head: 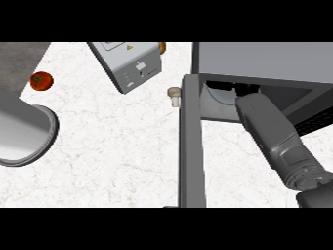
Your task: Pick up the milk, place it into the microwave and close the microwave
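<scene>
— Where is the milk?

— It cannot be made out. The right forearm runs up into the microwave, and whatever lies at its end is hidden in the dark cavity.

— And the right hand?

— Only dark shapes show just inside the microwave's mouth. Whether it is spread, pressed together or pinching something, I cannot tell.

— How does the door stand?

— Wide open, seen edge-on as a long grey bar running from the microwave's left front corner down to the lower edge of the view. The forearm lies just to its right, with a strip of white counter between them.

— What sits outside the microwave?

— A small beige object lies just left of the door's hinge end. Further left of the microwave a tilted white box with a control panel stands near the top edge. A tomato lies well to the microwave's left, and below it a large grey cylinder enters from the left edge.

— Any free room?

— A broad bare stretch of counter runs between the door and the large grey cylinder.
</scene>
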